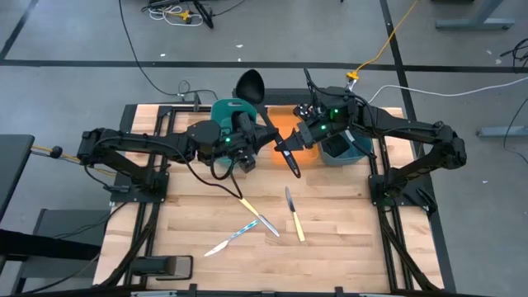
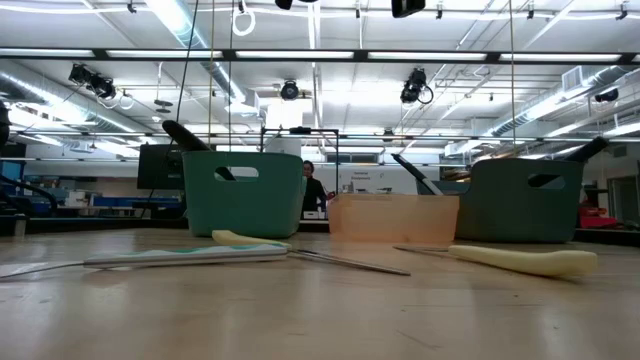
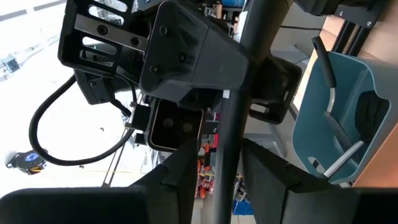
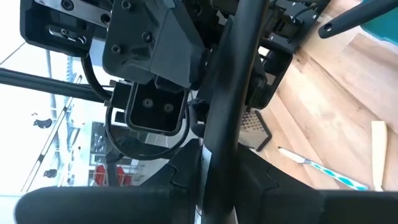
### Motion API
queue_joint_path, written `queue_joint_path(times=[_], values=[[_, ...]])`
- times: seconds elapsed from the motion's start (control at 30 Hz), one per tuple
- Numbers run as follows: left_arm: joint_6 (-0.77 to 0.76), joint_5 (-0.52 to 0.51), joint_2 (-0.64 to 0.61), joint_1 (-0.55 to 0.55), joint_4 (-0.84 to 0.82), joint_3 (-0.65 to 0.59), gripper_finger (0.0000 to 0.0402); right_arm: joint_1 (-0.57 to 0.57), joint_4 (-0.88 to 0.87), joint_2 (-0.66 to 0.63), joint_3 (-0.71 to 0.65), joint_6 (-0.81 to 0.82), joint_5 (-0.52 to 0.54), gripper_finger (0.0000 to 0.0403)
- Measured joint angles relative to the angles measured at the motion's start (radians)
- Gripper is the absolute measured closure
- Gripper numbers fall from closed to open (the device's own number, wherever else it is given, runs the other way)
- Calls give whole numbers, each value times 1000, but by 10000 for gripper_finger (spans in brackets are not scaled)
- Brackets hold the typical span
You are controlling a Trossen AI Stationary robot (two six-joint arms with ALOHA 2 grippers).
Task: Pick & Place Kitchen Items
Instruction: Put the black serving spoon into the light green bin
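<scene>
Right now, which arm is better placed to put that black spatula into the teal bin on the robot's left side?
Left. The left gripper sits right beside that teal bin, and the black spatula reaches it. The right gripper, shut on the spatula, would likely have to reach across.

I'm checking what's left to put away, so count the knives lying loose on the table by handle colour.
Pale yellow-handled knives: 2
Light-blue-handled knife: 1
Total: 3
</scene>
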Motion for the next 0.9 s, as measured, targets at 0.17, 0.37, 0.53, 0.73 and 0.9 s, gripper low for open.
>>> queue_joint_path(times=[0.17,0.37,0.53,0.73,0.9], values=[[0,0,0,0,0,0,278,10,0,0,0,16,-21,332],[0,0,0,0,0,0,279,13,0,1,0,16,-30,332],[0,0,0,-1,-3,0,279,13,3,10,0,18,-55,332],[0,-3,0,-1,-6,-1,281,13,3,13,0,16,-57,332],[-4,-3,0,-1,-8,-1,308,13,5,13,0,14,-58,332]])
